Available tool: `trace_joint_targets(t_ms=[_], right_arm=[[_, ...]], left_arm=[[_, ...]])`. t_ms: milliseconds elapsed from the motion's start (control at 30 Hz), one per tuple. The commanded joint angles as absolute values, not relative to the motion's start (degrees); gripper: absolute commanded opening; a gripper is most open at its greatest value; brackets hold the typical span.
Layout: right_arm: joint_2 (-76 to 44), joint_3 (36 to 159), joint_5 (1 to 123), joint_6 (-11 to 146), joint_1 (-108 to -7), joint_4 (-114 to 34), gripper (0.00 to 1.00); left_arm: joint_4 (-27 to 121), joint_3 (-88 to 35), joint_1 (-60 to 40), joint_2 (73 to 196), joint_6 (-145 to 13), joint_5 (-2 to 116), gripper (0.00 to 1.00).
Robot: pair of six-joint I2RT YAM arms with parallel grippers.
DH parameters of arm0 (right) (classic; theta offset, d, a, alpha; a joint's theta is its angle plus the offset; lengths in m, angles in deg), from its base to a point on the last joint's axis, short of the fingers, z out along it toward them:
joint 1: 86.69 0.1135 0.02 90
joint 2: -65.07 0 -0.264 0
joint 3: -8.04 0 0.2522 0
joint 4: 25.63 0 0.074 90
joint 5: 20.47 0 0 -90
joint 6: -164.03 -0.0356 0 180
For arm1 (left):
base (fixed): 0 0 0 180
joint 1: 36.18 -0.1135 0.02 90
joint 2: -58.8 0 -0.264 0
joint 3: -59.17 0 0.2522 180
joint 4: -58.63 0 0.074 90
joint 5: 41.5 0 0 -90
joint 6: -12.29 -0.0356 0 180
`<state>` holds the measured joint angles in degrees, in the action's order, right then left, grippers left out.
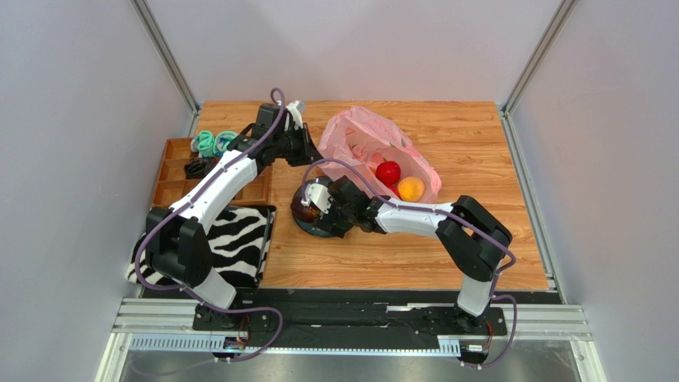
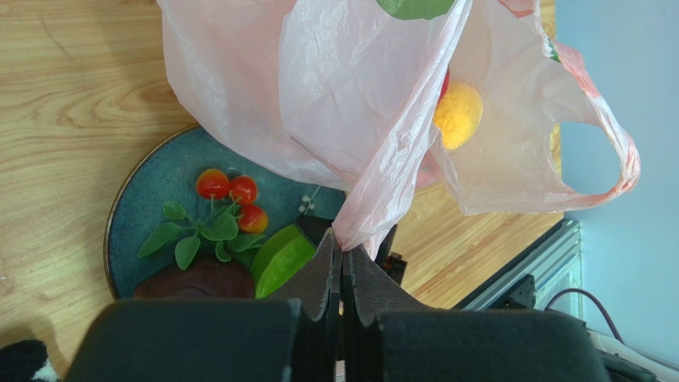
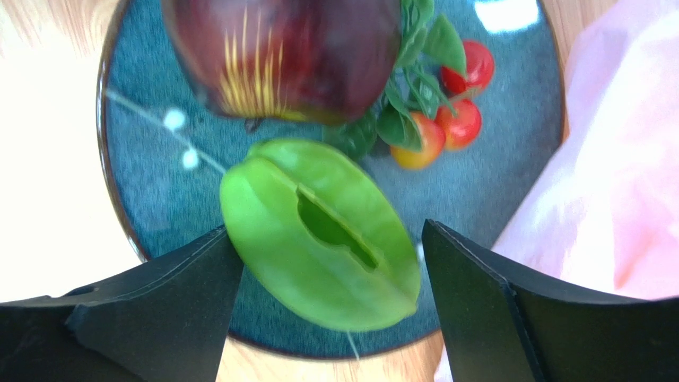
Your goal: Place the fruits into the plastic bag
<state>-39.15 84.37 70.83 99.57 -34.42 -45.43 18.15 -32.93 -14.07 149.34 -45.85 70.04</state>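
Around the dark blue-grey plate [image 3: 510, 159] we find little free room: the plastic bag [image 1: 359, 139] drapes over its far rim, and the right gripper [image 3: 331, 239] hangs low above it. Beyond the plate's right side, the bare wooden table [image 1: 494, 239] runs open to the metal rails and pale walls. On the plate's other side lie a zebra-striped cloth [image 1: 239, 239] and, farther back, a wooden compartment tray [image 1: 171, 171].

The right gripper's jaws stand wide apart, straddling the green fruit [image 3: 319, 239] on the plate. One finger sits close against the fruit's edge, though we cannot tell whether it touches; the other is clear of it. Beside the green fruit on the plate rest the dark purple fruit [image 3: 287, 56] and the red berries [image 3: 454, 111]. The left gripper [image 2: 343, 259] is pinched tight on a gathered edge of the bag, holding it raised above the plate. Inside the bag, past the plate, we see the red apple [image 1: 388, 172] and the orange [image 1: 410, 189].
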Motion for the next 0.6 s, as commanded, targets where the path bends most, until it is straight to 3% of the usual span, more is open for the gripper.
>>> trace_joint_targets(t_ms=[0,267,400,567], right_arm=[[-36.4,80.7,72.2,100.5,-34.1,-46.9,0.86],[-38.2,83.4,71.0,99.6,-34.0,-49.2,0.74],[-36.9,82.8,70.7,99.2,-34.0,-48.9,0.55],[-33.5,82.6,71.1,98.7,-33.8,-49.4,0.42]], left_arm=[[20.2,-32.0,-14.2,147.2,-45.5,70.2,0.00],[20.4,-31.3,-14.2,146.3,-45.4,69.8,0.00],[20.4,-31.0,-14.2,145.9,-45.5,69.5,0.00],[20.7,-31.1,-14.2,146.2,-45.3,69.7,0.00]])
